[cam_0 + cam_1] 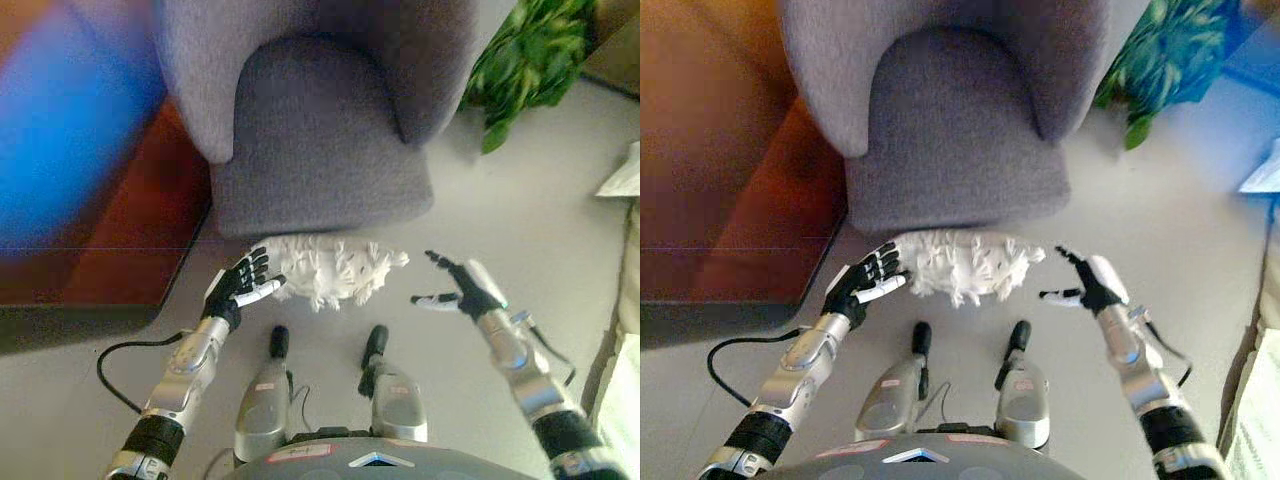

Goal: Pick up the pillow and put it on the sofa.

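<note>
The left hand (pixel 243 283) is open, with its fingers straight, touching the left end of the fluffy white pillow (pixel 335 268). The pillow lies on the floor (pixel 520 200) just in front of the grey sofa (pixel 320 130). The right hand (pixel 457 285) is open too, near the pillow's right end.

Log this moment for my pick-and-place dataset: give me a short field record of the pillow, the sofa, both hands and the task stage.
pillow: white, shaggy pillow on the floor, just before the sofa's front
sofa: grey sofa, seat bare
left hand: left hand open, at the pillow's left end, touching or nearly so
right hand: right hand open, apart from the pillow's right end
nearby: green plant beside the sofa
stage: pillow not yet lifted
</note>
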